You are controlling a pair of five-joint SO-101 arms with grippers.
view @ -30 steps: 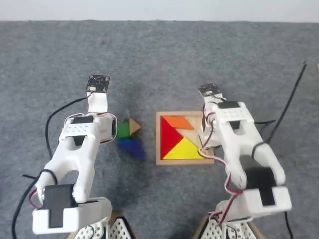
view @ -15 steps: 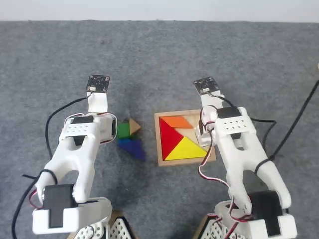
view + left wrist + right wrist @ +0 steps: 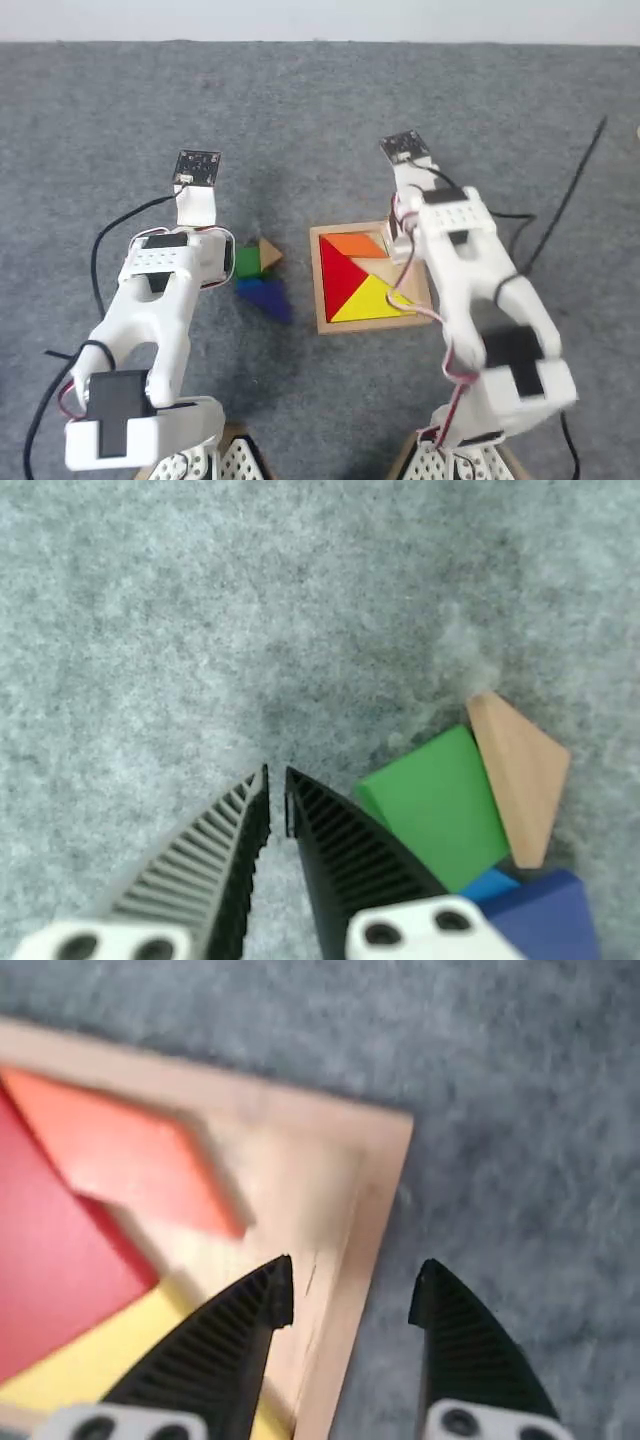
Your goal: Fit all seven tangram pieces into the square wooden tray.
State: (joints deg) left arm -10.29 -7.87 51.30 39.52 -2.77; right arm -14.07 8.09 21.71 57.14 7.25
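A grey mat (image 3: 300,120) covers the table. The tray (image 3: 316,280) lies beneath the right gripper (image 3: 350,1275), whose jaws are wide and empty, straddling the rim near a corner. In the tray sit a red triangle (image 3: 340,275), a yellow triangle (image 3: 372,300) and an orange piece (image 3: 357,244). Left of it a green piece (image 3: 440,805), blue piece (image 3: 545,920) and tan piece (image 3: 520,775) cluster just beside the left gripper (image 3: 276,780) — jaws nearly closed, holding nothing.

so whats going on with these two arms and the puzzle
The tangram is part done: the orange piece, red piece and yellow piece lie in the wooden tray. The right end effector, open, straddles its rim. The left end effector, shut and empty, is beside the green piece, tan piece and blue piece out on the grey mat.
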